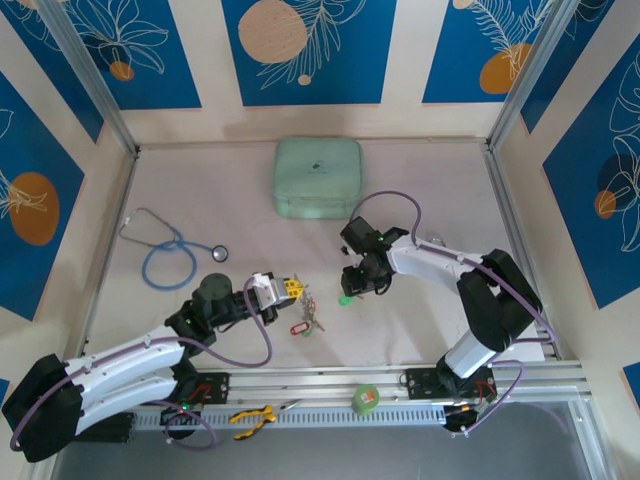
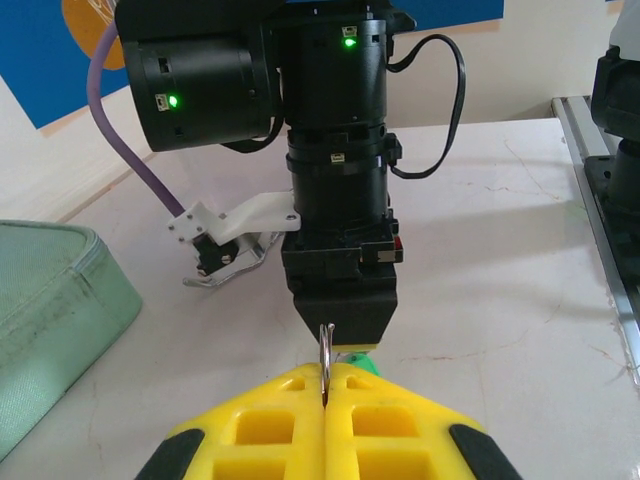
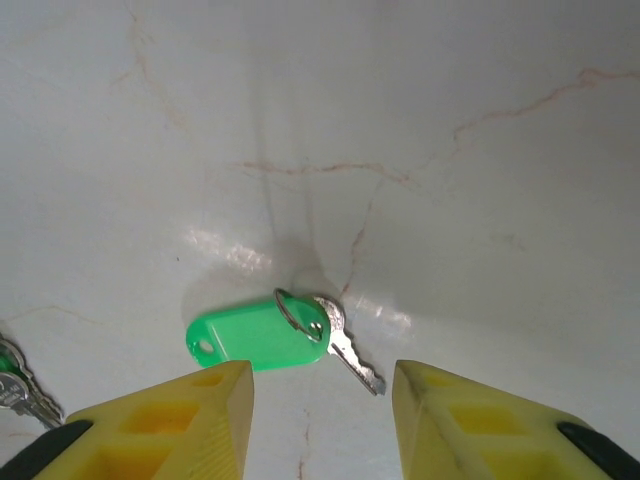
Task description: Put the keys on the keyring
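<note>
Over the worktop (image 1: 430, 190), from above: left pincer (image 1: 287, 289) just beside red-tagged keys (image 1: 303, 326). At left wrist: clamps the keyring (image 2: 326, 345) tight, edge-on. At right wrist: right pincer (image 3: 322, 410) part open, grips nothing; green-tagged key (image 3: 262, 336) flat just ahead.

You'll note a bright green tag (image 3: 258, 338) on a silvery key (image 3: 352, 355). The table (image 3: 450, 200) is pale grey-white, veined faint reddish-brown. Right gripper (image 3: 320, 375): yellow fingers (image 3: 200, 415), black-edged. Keyring (image 2: 326, 345) silvery-grey. Case (image 1: 318, 178) mint green. Stethoscope (image 1: 168, 258) tubing blue. Wall panels (image 1: 305, 50) are blue with white leaf outlines and tan and orange discs.
</note>
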Tool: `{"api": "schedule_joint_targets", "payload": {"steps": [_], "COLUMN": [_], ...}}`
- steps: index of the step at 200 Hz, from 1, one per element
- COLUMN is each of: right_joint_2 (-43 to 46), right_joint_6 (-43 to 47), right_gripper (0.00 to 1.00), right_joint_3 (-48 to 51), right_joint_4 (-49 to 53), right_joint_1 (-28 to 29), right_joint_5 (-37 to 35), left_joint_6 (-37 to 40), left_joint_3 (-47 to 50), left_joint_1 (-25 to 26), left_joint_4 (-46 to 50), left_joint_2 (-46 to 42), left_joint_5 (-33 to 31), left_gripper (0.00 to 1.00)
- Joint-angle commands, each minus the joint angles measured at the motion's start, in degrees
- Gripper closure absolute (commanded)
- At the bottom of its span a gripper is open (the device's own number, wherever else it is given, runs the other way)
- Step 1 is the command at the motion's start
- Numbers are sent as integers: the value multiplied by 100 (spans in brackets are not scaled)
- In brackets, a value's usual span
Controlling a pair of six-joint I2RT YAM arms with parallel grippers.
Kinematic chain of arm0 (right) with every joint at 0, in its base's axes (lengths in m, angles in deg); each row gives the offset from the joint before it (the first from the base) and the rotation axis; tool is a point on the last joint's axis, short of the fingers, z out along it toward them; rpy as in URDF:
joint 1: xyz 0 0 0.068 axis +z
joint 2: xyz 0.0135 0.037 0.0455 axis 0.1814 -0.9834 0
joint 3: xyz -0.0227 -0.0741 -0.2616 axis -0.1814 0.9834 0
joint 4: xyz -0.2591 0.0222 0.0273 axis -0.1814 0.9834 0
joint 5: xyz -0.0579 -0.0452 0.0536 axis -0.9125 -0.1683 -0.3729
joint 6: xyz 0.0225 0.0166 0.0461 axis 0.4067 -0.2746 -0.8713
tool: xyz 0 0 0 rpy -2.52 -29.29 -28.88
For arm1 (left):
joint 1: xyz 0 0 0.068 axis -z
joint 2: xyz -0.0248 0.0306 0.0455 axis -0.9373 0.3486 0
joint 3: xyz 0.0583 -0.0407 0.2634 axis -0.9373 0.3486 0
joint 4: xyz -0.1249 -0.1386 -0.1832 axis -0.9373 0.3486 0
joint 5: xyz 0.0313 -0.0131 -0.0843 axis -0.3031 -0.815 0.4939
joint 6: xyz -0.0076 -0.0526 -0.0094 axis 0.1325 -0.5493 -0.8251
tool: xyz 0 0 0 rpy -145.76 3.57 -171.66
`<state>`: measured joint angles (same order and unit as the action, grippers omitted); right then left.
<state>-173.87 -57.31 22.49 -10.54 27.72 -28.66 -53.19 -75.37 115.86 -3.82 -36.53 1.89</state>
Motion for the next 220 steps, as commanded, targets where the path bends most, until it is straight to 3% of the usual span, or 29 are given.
{"api": "schedule_joint_targets", "payload": {"steps": [1,65,140,196,220], "right_joint_2": [-186,-545,-642,-691,-692], "right_joint_6": [76,251,297,297,292], "right_gripper": [60,65,84,84,89], "right_joint_3": [-170,-354,-417,-453,-463], "right_joint_4": [-83,-95,-60,-8,1], "right_joint_1": [-28,-56,-65,-64,-65], "right_joint_5": [174,407,354,311,311], "left_joint_6": [113,114,120,118,115], "left_joint_3": [-109,-118,-119,-119,-123], "left_joint_1": [37,41,40,38,34], "left_joint_4": [-84,-32,-48,-47,-48], "left_joint_2": [-41,-66,-47,-47,-54], "left_joint_5": [-12,-18,-20,-13,-14], "left_gripper": [100,100,100,100,100]}}
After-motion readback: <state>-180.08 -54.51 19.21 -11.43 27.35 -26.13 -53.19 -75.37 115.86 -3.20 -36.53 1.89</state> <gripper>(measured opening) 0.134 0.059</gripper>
